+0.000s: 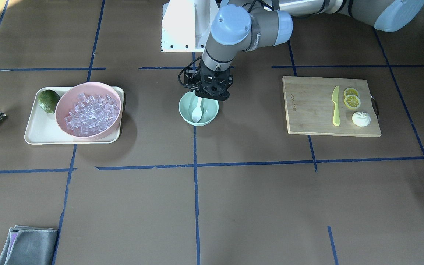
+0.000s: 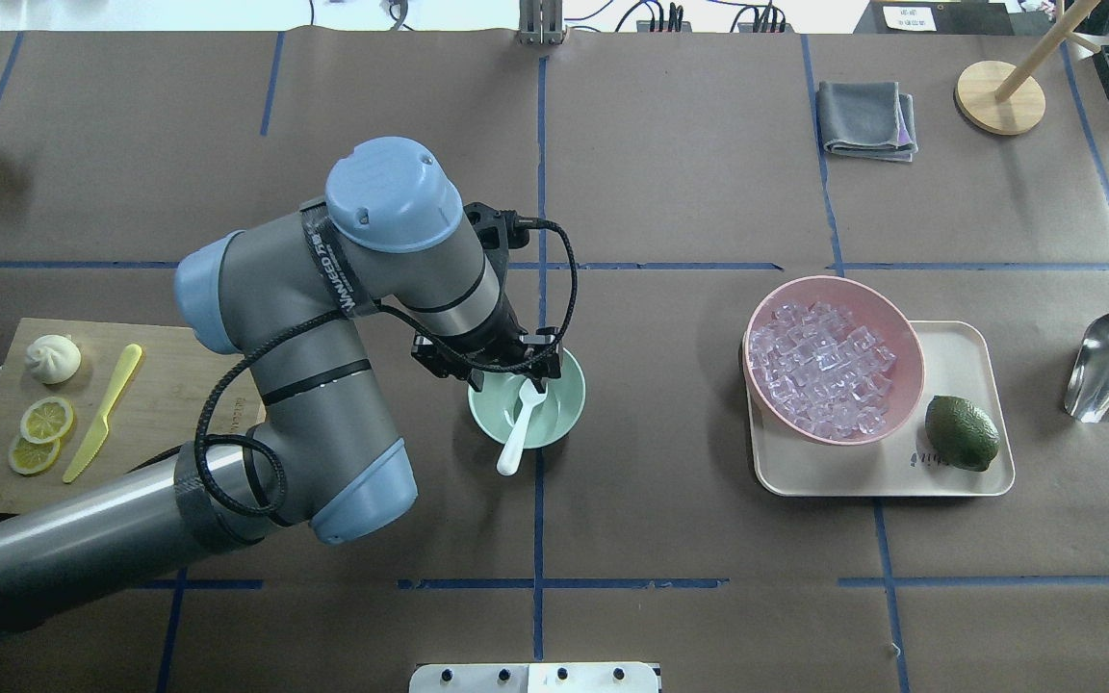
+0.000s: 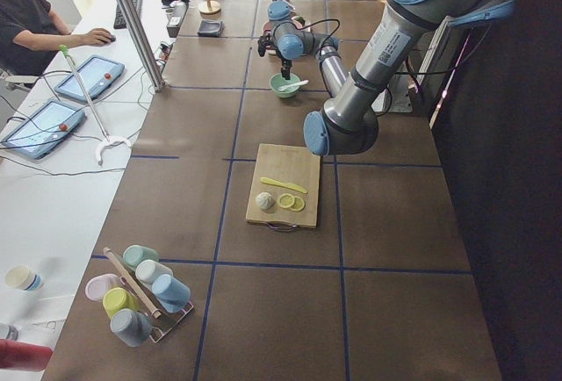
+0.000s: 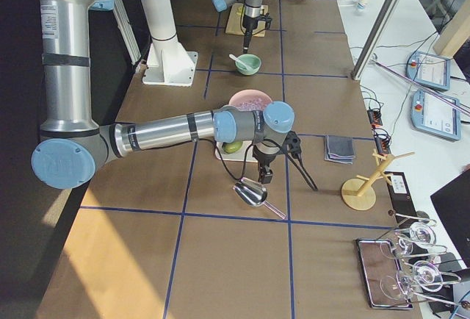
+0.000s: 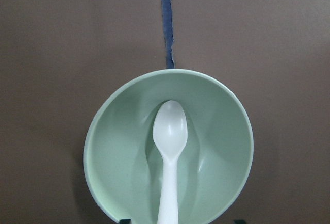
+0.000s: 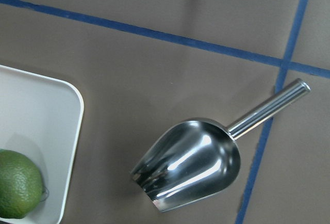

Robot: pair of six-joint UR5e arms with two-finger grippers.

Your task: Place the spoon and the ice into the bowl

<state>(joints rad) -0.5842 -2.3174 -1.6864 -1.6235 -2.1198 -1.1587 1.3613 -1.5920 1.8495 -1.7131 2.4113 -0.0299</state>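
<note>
Hovering above the small round mint-green bowl, the L gripper is showing its jaws spread wide and gripping nothing; in the L wrist view the two tips are sitting either side of the handle w/o touching it. The small all-white plastic spoon is lying in that bowl, scoop resting near the middle of the plain inside and handle leaning up over the rim on the robot's side. The bowl is sitting on a blue tape line on the brown paper-covered counter. The ice, small clear faintly lilac cubes, is sitting piled in a larger pink bowl on a cream rectangular tray, next to a dark green avocado and well apart from the mint bowl. The R gripper is hanging over a shiny metal scoop lying on the counter near the tray. It is appearing in the table-end view, with its jaws wide apart.
</note>
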